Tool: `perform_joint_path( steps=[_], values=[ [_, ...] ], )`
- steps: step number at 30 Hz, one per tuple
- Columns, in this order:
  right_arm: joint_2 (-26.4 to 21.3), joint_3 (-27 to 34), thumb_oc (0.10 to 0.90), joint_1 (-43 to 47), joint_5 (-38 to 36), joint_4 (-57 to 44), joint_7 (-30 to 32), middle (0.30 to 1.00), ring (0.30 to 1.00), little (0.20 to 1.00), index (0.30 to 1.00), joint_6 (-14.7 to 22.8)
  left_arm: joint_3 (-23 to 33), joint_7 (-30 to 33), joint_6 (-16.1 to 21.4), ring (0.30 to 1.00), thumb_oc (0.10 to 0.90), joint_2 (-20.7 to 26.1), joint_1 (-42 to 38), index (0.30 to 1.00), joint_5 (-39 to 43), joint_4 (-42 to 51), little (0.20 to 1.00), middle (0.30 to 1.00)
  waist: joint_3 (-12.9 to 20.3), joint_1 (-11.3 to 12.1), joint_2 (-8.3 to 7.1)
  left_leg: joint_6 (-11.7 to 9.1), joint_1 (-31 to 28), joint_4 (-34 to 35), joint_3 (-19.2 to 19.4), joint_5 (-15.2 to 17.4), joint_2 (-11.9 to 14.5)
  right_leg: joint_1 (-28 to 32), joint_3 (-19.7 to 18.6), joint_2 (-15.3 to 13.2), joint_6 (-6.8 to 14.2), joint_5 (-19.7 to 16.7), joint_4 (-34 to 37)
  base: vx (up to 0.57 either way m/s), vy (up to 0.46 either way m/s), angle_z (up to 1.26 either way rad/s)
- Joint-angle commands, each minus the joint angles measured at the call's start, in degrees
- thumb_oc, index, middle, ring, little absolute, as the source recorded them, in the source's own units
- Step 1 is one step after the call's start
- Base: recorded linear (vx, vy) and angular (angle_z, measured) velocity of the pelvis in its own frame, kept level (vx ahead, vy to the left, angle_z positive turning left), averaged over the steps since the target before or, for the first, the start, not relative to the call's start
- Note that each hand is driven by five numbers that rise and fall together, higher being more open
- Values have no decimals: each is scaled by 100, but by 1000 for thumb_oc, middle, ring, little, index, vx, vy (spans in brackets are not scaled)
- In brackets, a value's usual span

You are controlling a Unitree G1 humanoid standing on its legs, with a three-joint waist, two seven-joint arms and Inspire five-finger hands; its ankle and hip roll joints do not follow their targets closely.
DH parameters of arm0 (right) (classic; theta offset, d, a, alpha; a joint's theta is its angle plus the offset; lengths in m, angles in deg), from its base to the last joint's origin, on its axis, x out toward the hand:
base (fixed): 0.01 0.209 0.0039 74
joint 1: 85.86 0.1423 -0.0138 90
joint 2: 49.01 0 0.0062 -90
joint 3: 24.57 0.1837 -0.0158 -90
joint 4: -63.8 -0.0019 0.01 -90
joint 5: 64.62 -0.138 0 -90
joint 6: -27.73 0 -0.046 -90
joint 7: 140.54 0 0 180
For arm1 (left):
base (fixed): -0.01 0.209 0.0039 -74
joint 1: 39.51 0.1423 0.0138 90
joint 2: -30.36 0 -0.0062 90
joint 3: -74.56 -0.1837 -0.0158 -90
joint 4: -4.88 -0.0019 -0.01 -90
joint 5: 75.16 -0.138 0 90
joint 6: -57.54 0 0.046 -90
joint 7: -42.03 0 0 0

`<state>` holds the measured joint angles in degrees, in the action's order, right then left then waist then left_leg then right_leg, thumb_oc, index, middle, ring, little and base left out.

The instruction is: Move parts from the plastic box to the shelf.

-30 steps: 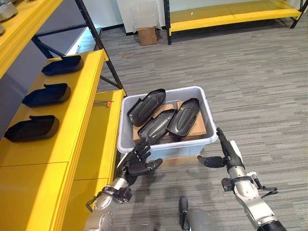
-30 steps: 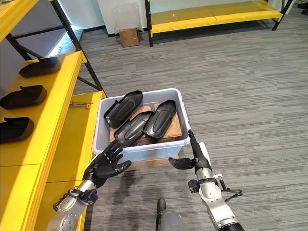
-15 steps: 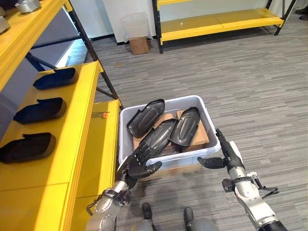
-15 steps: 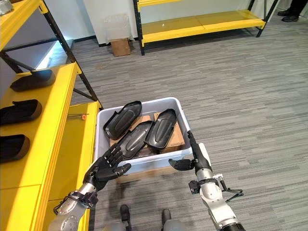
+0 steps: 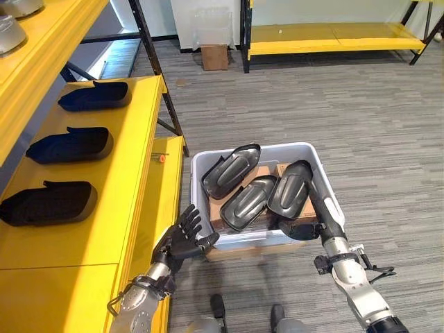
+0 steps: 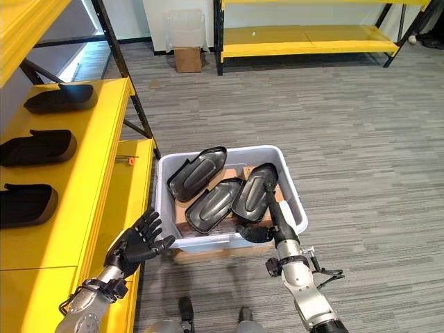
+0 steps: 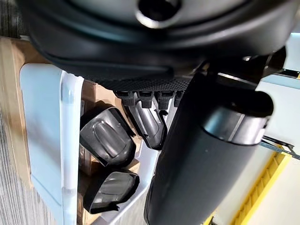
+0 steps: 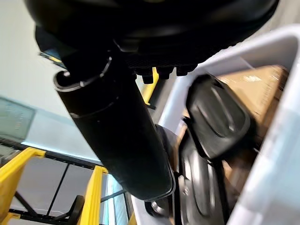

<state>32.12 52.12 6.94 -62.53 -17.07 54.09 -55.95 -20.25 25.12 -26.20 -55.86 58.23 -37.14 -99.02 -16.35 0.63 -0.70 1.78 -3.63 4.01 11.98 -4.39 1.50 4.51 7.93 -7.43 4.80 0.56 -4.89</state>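
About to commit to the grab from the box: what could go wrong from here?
The three black parts overlap in the plastic box, so lifting one may drag its neighbours. The right hand reaches over the box's near rim and could snag it. The left hand, open outside the box beside the yellow shelf, may brush either.

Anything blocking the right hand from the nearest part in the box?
Nothing visible. The right hand reaches over the box rim, straight fingers beside the nearest part.
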Motion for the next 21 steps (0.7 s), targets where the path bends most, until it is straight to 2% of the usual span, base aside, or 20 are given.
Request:
perform_joint_path(
  steps=[1, 2, 4, 5, 6, 7, 8, 9, 12, 14, 21],
  values=[
    [-149, 115, 900, 748, 180, -581, 482, 1000, 1000, 1000, 1000, 757, -120, -290, 276, 1000, 900, 185, -264, 1000, 128, 777, 1000, 1000, 399, 126, 28, 291, 183, -725, -420, 1028, -85, -727, 182, -367, 14, 138, -2587, 57, 63, -22],
    [-149, 121, 900, 775, 164, -588, 492, 1000, 1000, 1000, 1000, 762, -141, -276, 266, 1000, 900, 187, -263, 1000, 142, 790, 1000, 1000, 387, 121, 31, 296, 169, -728, -438, 1039, -94, -778, 154, -360, 8, 105, -2584, 96, -69, -23],
    [-179, 201, 900, 1012, 133, -649, 476, 1000, 1000, 1000, 1000, 720, -234, -256, 331, 1000, 900, 268, -306, 1000, 265, 721, 1000, 1000, 350, 81, 2, 242, 77, -743, -489, 1119, -94, -965, 84, -371, 2, -59, -1656, 133, -200, 4],
    [-204, 217, 900, 1089, 83, -699, 441, 1000, 1000, 1000, 1000, 647, -211, -269, 304, 1000, 900, 292, -344, 1000, 278, 717, 1000, 1000, 307, 64, -12, 215, 5, -732, -520, 1149, -88, -1029, 94, -386, 58, -225, -1227, 135, -271, 17],
    [-199, 253, 900, 1216, 18, -779, 310, 1000, 1000, 1000, 1000, 473, -189, -240, 217, 1000, 900, 318, -405, 1000, 314, 758, 1000, 1000, 246, 13, -31, 208, -148, -693, -598, 1223, -65, -1323, -70, -414, 180, -535, -993, 99, -203, 11],
    [-196, 263, 900, 1254, -2, -795, 283, 1000, 1000, 1000, 1000, 430, -183, -231, 193, 1000, 900, 324, -408, 1000, 323, 787, 1000, 1000, 247, 9, -30, 194, -166, -670, -592, 1219, -29, -1277, -129, -368, 187, -449, -881, 116, -281, 3],
    [-258, 309, 900, 1341, -40, -908, 245, 1000, 1000, 1000, 1000, 339, -175, -235, 88, 1000, 900, 325, -430, 1000, 258, 876, 1000, 1000, 285, -27, -56, 104, -165, -639, -644, 1201, 61, -1027, -256, -214, 253, -238, -423, 85, -233, 15],
    [-311, 330, 900, 1344, -34, -985, 217, 1000, 1000, 1000, 1000, 264, -233, -166, 115, 1000, 900, 316, -439, 1000, 207, 839, 1000, 1000, 330, -27, -83, 49, -134, -646, -683, 1140, 92, -901, -257, -195, 261, -253, -283, 83, -226, 30],
    [-422, 326, 900, 1382, 2, -1046, 217, 1000, 1000, 1000, 1000, 198, -293, -114, 144, 1000, 900, 300, -434, 1000, 407, 741, 1000, 1000, 407, -18, -114, -60, -176, -485, -585, 1016, 189, -609, -100, -174, 273, -183, -18, 60, -111, 52],
    [-531, 321, 900, 1517, 25, -1026, 164, 1000, 1000, 1000, 1000, 2, -301, -237, 108, 1000, 900, 230, -349, 1000, 387, 730, 1000, 1000, 488, 37, -115, -155, -269, -311, -493, 932, 232, -285, 89, -186, 241, -106, 227, 137, -65, 37],
    [-658, 211, 900, 1638, 204, -1055, -40, 1000, 1000, 1000, 1000, -182, -245, -352, 103, 1000, 900, 203, -112, 1000, 451, 702, 1000, 1000, 535, 93, -64, -188, -381, -237, -431, 940, 236, -120, 220, -194, 202, -14, 248, 79, -13, -3]
  ],
)
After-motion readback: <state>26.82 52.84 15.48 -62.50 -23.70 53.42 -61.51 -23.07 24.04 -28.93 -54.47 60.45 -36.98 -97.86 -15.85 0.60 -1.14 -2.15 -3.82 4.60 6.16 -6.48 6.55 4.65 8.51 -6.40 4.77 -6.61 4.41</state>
